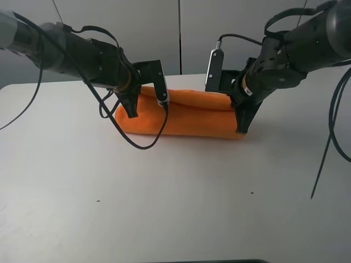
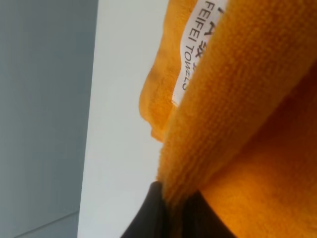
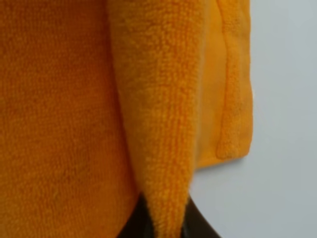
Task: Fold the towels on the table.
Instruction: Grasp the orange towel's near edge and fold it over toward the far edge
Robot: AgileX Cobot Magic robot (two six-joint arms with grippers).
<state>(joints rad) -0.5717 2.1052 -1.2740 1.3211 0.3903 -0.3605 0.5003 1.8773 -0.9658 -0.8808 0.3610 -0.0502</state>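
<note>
Orange towel point(image 3: 158, 99) fills both wrist views, a ridge of it clenched in the left tool point(image 2: 171, 210) and another in the right tool point(image 3: 163, 223). From above it is seen as a long band on the far middle of the desk point(image 1: 164, 208). Both ends should be carried level and together, so edges are laid square. A white printed label point(image 2: 195, 49) is shown only by the left wrist view; the band's full length only from above.

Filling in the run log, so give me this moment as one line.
towel: partly folded, on table | left tool: pinching its left end | right tool: pinching its right end | phase: mid-fold
</note>
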